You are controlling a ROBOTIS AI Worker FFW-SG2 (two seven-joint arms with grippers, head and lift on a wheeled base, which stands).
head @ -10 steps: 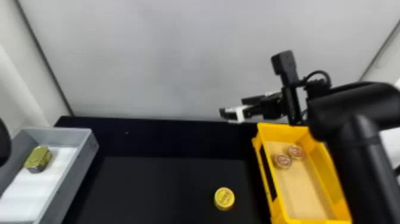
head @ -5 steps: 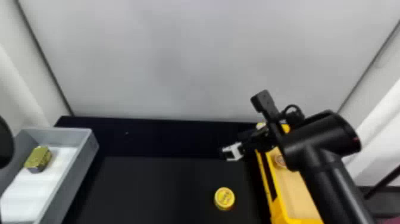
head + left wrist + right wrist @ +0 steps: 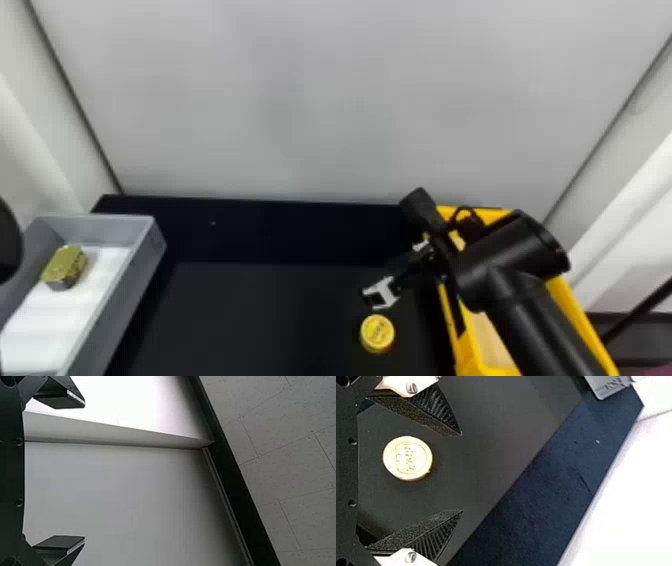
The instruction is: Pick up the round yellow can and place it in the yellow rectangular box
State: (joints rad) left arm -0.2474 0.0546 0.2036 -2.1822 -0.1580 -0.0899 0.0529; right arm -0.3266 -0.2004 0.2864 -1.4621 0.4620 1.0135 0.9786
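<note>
The round yellow can (image 3: 377,333) stands on the black table, left of the yellow rectangular box (image 3: 462,345), which the right arm partly covers. Just behind the can in the head view is my right gripper (image 3: 382,280). In the right wrist view my right gripper (image 3: 462,473) is open, and the can's yellow lid (image 3: 407,458) lies in the span between its two fingers, touching neither. My left gripper (image 3: 84,473) is open with nothing between its fingers, facing a pale wall and ceiling; a dark part of the left arm is at the head view's left edge.
A grey tray (image 3: 132,285) at the left holds a gold-green block (image 3: 65,267) on its white bottom. The black table (image 3: 260,320) stretches from that tray to the yellow box. A pale wall (image 3: 300,100) rises behind the table.
My right arm has swung in from above the yellow box toward the can, lower and nearer, now covering much of the box. The can and the grey tray have not moved.
</note>
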